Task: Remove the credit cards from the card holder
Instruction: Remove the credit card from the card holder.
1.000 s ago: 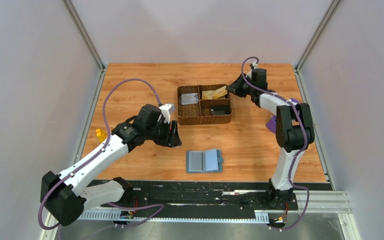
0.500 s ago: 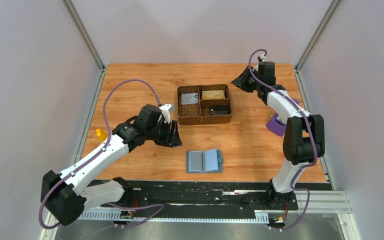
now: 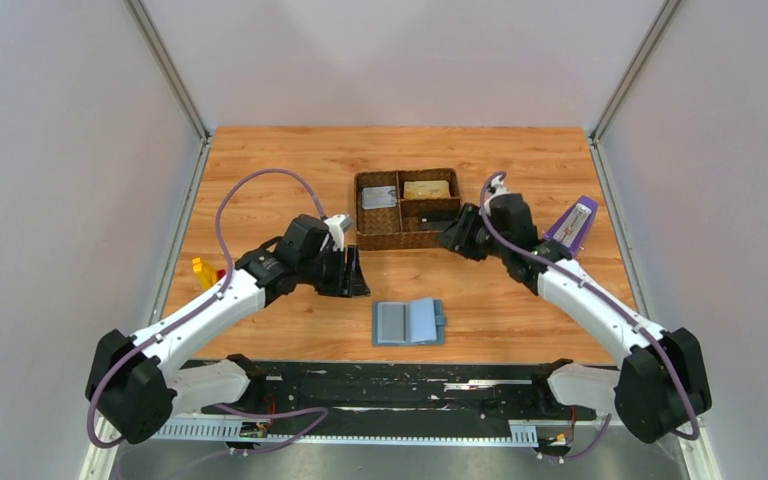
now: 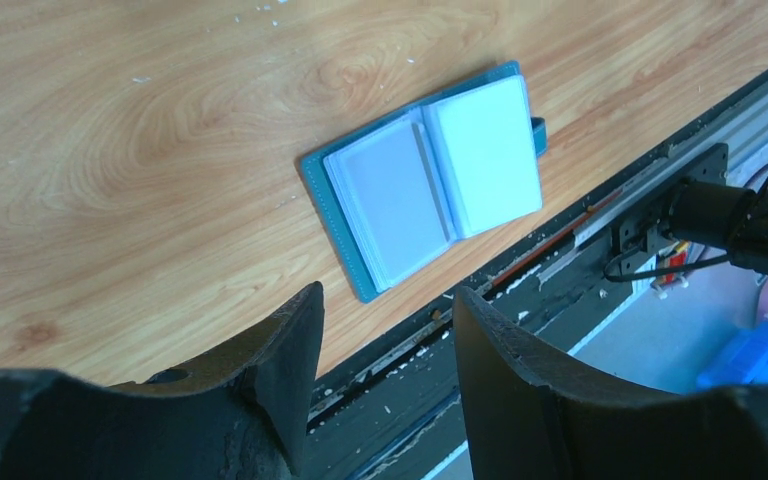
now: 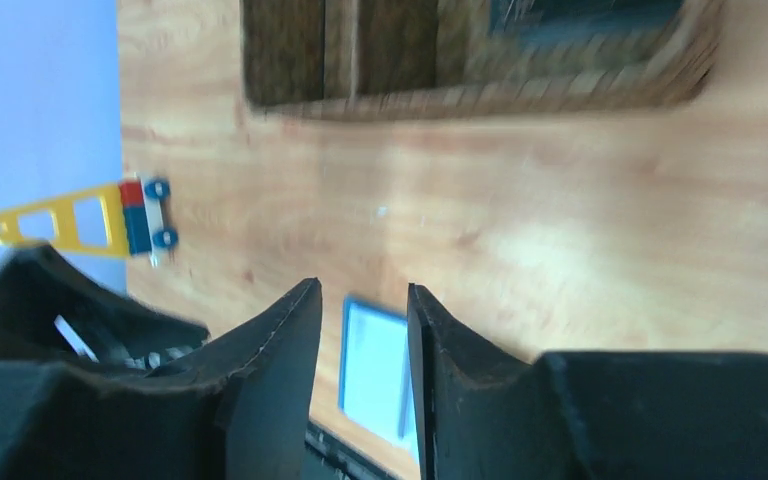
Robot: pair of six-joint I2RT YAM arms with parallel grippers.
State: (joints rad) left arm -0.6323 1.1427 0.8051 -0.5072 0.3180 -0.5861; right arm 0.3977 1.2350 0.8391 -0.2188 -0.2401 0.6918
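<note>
The card holder [image 3: 409,322] lies open at the lower centre of the top view, and one gold credit card [image 3: 427,188] is in the woven tray [image 3: 400,241] above it. The left gripper [image 3: 352,275] and the right gripper [image 3: 452,238] are half open, both empty. Next, we think, one must go down to a pocket.

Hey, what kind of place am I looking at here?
Probably a robotics lab test cell: left arm and right arm mounted at a wooden table, plain panel walls around it.
</note>
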